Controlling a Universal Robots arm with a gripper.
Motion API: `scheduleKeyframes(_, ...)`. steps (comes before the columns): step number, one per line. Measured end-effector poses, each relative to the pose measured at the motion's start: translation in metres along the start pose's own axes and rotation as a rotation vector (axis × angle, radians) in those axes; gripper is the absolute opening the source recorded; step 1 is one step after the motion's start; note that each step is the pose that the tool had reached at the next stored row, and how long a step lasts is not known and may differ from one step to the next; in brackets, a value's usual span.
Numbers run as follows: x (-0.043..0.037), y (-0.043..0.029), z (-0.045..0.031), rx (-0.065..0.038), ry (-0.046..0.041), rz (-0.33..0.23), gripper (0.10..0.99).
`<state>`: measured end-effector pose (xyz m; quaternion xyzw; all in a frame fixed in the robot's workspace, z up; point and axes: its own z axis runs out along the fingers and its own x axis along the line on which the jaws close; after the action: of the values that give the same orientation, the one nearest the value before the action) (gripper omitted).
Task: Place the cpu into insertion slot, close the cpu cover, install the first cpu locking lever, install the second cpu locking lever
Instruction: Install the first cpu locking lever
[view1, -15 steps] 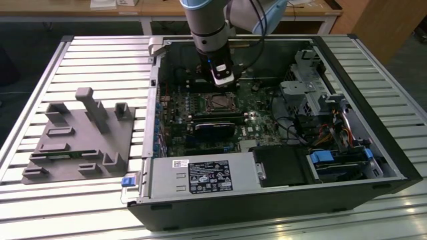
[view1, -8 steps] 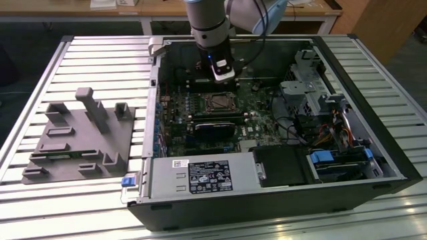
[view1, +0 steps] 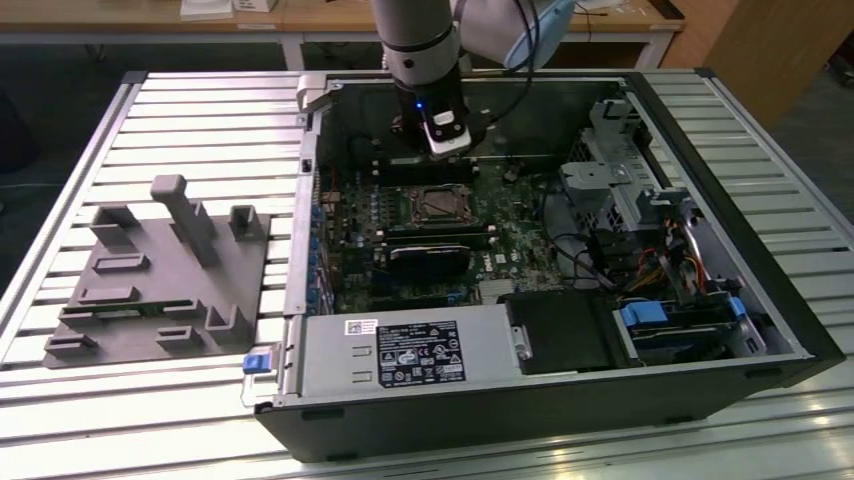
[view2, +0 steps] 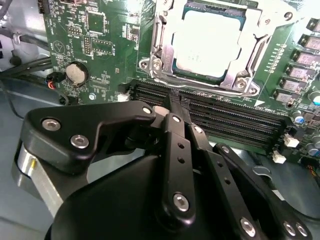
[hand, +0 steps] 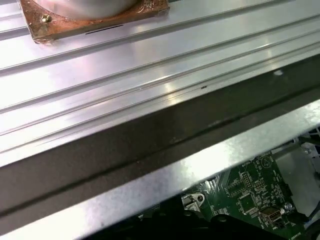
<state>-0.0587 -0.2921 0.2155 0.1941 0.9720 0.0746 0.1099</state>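
One gripper (view1: 450, 152) hangs on the arm (view1: 416, 40) inside an open computer case (view1: 787, 330), which lies on a slatted metal table (view1: 200, 130). In the exterior view the gripper stands at about twelve o'clock from the socket (view1: 438, 205), near it but not over it. At about nine o'clock from the case, close beside it, we see a grey moulded holder (view1: 160, 280) resting on the table. At about six o'clock from the socket, a silvery box with a dark label (view1: 400, 355) sits by the case's near wall. In the second wrist view the gripper (view2: 177, 100) is black, and its jaws look pressed together with nothing between them, their tips above the long black memory slots (view2: 225, 117). Just beyond those slots the chip (view2: 207, 42) lies flat in the socket on the green board (view2: 100, 45), its pale face showing through the window of the cover (view2: 161, 40), which lies down around it. We also see a round coin battery (view2: 76, 73) on the board, well apart from the chip. In the first wrist view a copper-coloured plate (hand: 50, 22) rests on the table slats, and a corner of the green board shows beyond the case's metal edge (hand: 200, 165).
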Motion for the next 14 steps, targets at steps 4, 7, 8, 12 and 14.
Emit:
scheduleKeyframes(4, -0.0001, 0.0000, 0.0001, 0.002, 0.0013, 0.000, 0.106)
scheduleKeyframes(7, -0.0017, 0.0000, 0.0007, 0.020, 0.0215, 0.000, 0.106)
scheduleKeyframes(8, -0.0026, -0.0002, 0.0009, 0.027, 0.0294, 0.001, 0.106)
scheduleKeyframes(12, -0.0053, -0.0033, 0.0008, 0.056, 0.0430, -0.002, 0.106)
scheduleKeyframes(14, -0.0066, -0.0060, 0.0006, 0.069, 0.0418, -0.004, 0.106)
